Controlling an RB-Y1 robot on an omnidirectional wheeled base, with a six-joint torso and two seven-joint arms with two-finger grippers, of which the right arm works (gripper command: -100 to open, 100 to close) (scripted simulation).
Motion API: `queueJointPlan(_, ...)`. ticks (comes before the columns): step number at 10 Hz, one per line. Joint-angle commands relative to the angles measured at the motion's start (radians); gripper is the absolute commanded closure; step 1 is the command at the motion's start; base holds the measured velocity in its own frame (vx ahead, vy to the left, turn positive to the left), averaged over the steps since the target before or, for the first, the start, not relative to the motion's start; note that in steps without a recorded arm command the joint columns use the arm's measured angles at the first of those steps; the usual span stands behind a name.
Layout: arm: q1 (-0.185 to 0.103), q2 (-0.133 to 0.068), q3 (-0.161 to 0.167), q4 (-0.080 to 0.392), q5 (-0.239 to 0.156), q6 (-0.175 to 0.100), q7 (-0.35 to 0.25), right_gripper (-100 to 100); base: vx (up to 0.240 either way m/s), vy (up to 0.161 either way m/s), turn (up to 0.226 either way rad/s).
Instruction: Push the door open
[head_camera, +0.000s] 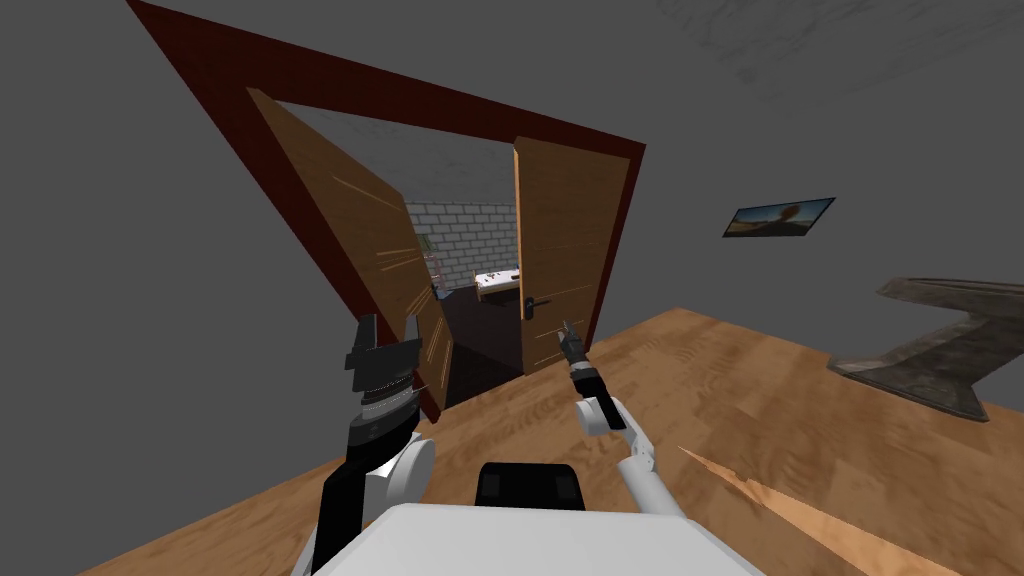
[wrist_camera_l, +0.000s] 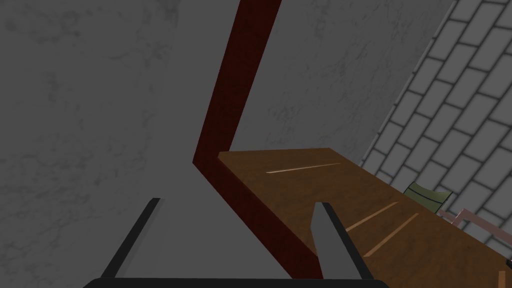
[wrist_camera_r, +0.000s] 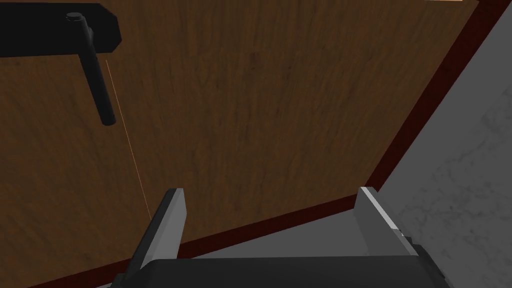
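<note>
Right, you are facing a double door (head_camera: 565, 250) of brown wood in a dark red frame (head_camera: 400, 95), set in a grey wall (head_camera: 120, 300). The left leaf (head_camera: 360, 250) is swung open at an angle, and the right leaf stands upright by the right jamb with its black handle (head_camera: 533, 303) on the inner edge. Through the gap you can see a light brick wall (head_camera: 465, 235) on the far side. Your left gripper (head_camera: 388, 332) is raised at the near edge of the left leaf, jaws released and spread. Its wrist view sets one finger (wrist_camera_l: 332, 245) in front of the leaf's brown face and the other over the grey wall, with the frame between them, but you cannot tell whether it touches. Your right gripper (head_camera: 567, 332) points at the right leaf just below the handle, jaws also spread and holding nothing. From its wrist, the wood (wrist_camera_r: 250, 100) is close ahead and the handle (wrist_camera_r: 97, 85) is off to one side. A framed picture (head_camera: 778, 217) hangs on the wall to the right, above the wooden floor (head_camera: 760, 400).
</note>
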Motion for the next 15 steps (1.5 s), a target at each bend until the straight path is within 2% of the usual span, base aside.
queueJointPlan(1,-0.034,0.001,0.004,0.05,0.003,0.012,-0.006,-100,0.077,-0.078,0.06)
queueJointPlan(7,-0.124,0.002,0.024,0.206,0.014,0.046,-0.029,-100,0.084,-0.087,0.065)
queueJointPlan(14,-0.214,0.008,0.043,0.359,0.025,0.079,-0.052,-100,0.082,-0.077,0.053)
queueJointPlan(15,-0.236,0.01,0.048,0.398,0.028,0.087,-0.057,-100,0.106,-0.114,0.082)
